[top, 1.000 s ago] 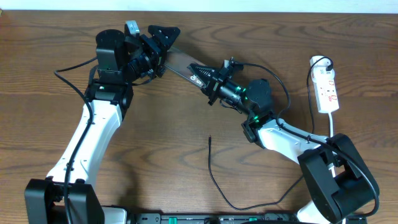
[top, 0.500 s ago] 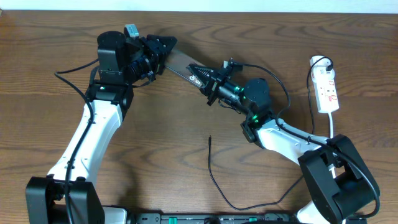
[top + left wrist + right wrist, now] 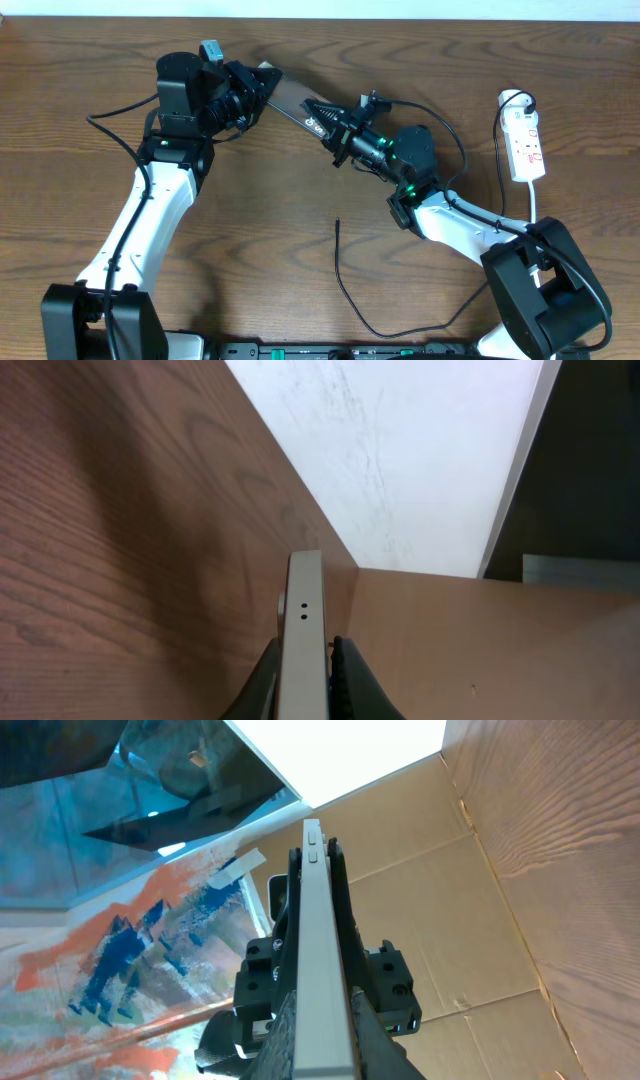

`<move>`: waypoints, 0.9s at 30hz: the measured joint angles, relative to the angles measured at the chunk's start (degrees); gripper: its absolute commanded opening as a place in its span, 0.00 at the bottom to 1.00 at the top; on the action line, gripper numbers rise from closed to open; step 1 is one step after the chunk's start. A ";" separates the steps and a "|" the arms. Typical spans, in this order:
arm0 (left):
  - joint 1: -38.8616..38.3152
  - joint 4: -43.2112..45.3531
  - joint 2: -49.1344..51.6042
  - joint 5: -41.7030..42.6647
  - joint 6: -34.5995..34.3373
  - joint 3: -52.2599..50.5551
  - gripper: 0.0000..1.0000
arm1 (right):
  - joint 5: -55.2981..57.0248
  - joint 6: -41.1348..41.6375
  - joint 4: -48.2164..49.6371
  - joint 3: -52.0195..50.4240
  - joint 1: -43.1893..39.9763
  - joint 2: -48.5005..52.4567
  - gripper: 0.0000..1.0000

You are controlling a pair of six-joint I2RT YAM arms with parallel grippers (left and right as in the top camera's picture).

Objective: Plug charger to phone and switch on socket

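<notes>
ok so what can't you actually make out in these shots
- phone port: overhead, both ends covered by left fingers and right fingers; wrist views show only a thin edge
- socket switch, on or off: overhead, too small
- charger tip shape: overhead, too small; cable's middle hidden behind right arm

The table (image 3: 260, 215) is matt brown wood with clear grain. The phone (image 3: 292, 98) has a glossy dark face and a smooth pale edge.

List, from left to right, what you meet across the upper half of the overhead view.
Going across: left jaws, shut on the phone's end → phone → right jaws, shut on its other end → socket.
</notes>
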 measured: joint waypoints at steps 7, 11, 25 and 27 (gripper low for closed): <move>0.22 0.00 0.00 -0.02 0.04 0.00 0.07 | 1.95 0.00 -0.11 -0.02 1.01 0.00 0.01; 0.46 0.00 0.00 -0.04 0.20 0.00 0.08 | 3.54 0.00 -0.13 0.00 1.84 0.00 0.01; 0.55 -0.02 0.00 -0.44 0.74 0.00 0.07 | 5.05 0.00 -0.17 0.00 2.56 0.00 0.01; 0.55 -0.02 0.00 -0.44 0.92 0.00 0.07 | 5.05 -0.02 -0.20 -0.02 2.56 0.00 0.04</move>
